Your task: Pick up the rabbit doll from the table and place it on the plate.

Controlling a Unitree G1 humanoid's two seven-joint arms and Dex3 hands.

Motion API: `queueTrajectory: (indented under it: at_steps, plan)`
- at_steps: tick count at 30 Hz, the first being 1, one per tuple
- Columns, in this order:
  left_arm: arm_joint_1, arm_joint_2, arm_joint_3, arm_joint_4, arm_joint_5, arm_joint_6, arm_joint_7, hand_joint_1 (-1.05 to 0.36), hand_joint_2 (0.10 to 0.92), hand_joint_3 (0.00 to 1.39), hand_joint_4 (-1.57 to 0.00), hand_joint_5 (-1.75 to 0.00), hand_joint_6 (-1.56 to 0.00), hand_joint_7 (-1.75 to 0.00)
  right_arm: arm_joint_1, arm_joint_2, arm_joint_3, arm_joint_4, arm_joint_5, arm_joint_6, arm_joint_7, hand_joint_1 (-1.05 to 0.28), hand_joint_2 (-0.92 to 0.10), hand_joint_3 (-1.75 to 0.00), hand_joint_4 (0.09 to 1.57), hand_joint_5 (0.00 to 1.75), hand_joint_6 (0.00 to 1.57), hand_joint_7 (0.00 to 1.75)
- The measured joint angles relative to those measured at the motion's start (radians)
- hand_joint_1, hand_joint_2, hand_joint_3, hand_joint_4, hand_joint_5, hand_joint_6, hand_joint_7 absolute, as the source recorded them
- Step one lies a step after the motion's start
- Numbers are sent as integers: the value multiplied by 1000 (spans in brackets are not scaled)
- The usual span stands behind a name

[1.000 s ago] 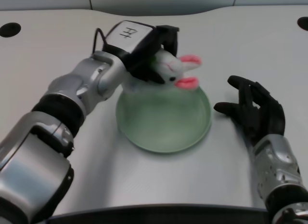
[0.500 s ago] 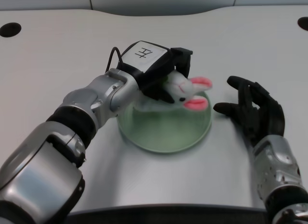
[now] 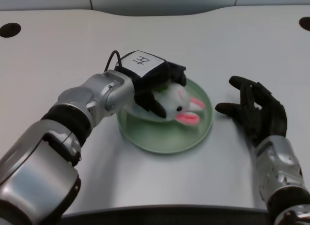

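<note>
One rabbit doll point(image 3: 178, 104) — robot hand point(image 3: 154, 87) releasing it over plate point(image 3: 160, 138)

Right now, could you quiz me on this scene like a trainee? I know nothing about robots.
1. True or false: the left hand holds the rabbit.
2. Where is the rabbit? A) over the green plate; B) on bare table beside the plate; C) in the right hand.
3. Fill in: the rabbit's ears are ____ inside.

Key:
1. False; dark fingers are opening to let it go.
2. A; whether it already rests on the plate cannot be told.
3. Pink.
</note>
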Motion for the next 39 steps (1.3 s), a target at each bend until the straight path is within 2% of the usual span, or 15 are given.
queueTrajectory:
  at_steps: [2, 4, 9, 14, 22, 27, 30, 33, 35, 38, 39]
  plan:
    - [0, 5, 0, -7, 0, 0, -14, -1007, 921, 37, -4, -95, -91, -12, 0, 0, -1, 0, 0, 0, 1, -386, -921, -402, 683, 1183, 637, 776]
    - [0, 7, -2, -16, 0, 0, -30, -1040, 921, 86, 0, -19, -18, -2, 0, 0, 0, 0, 0, 0, 1, -392, -921, -396, 685, 1178, 644, 777]
    - [0, 8, 0, -28, -1, -7, -58, -1048, 921, 131, 1, 0, 0, 1, 0, 0, -2, 0, 1, 0, -1, -391, -921, -389, 692, 1173, 645, 775]
    - [0, 20, 27, -37, -30, -48, -61, -1048, 921, 114, 1, 1, 1, 1, 0, 0, -4, 0, 2, 0, 4, -382, -921, -396, 678, 1177, 629, 777]
    - [-2, 98, 109, -80, -103, -67, -122, -1028, 921, 119, 1, 1, 1, 1, 0, -1, -4, 0, 1, 3, 1, -378, -921, -399, 678, 1192, 622, 771]
    - [5, 161, 205, -105, -210, -69, -199, -965, 921, 91, -16, -8, -10, -5, 0, -4, -1, 1, -1, 4, -3, -377, -921, -398, 676, 1192, 630, 767]
    - [33, 191, 277, -131, -295, -69, -246, -849, 907, 46, -65, -45, -43, -23, 0, -4, -3, 1, 1, 6, -1, -375, -921, -403, 684, 1195, 630, 763]
    - [75, 207, 326, -150, -352, -67, -281, -813, 907, 25, -75, -64, -52, -28, 0, -6, -5, 1, 2, 7, 0, -375, -921, -401, 688, 1197, 632, 762]
    - [111, 207, 373, -167, -414, -68, -307, -651, 907, 18, -117, -106, -95, -47, 0, -4, -4, 1, 1, 7, 1, -381, -921, -404, 690, 1198, 635, 762]
    - [188, 218, 440, -201, -494, -83, -335, -611, 919, 37, -137, -140, -107, -52, 0, -5, -3, 1, 1, 7, 2, -384, -921, -399, 691, 1197, 646, 767]
    - [214, 225, 453, -215, -505, -84, -340, -620, 920, 53, -92, -279, -123, -48, 0, -5, -3, 0, 1, 7, 2, -385, -921, -399, 686, 1195, 647, 768]
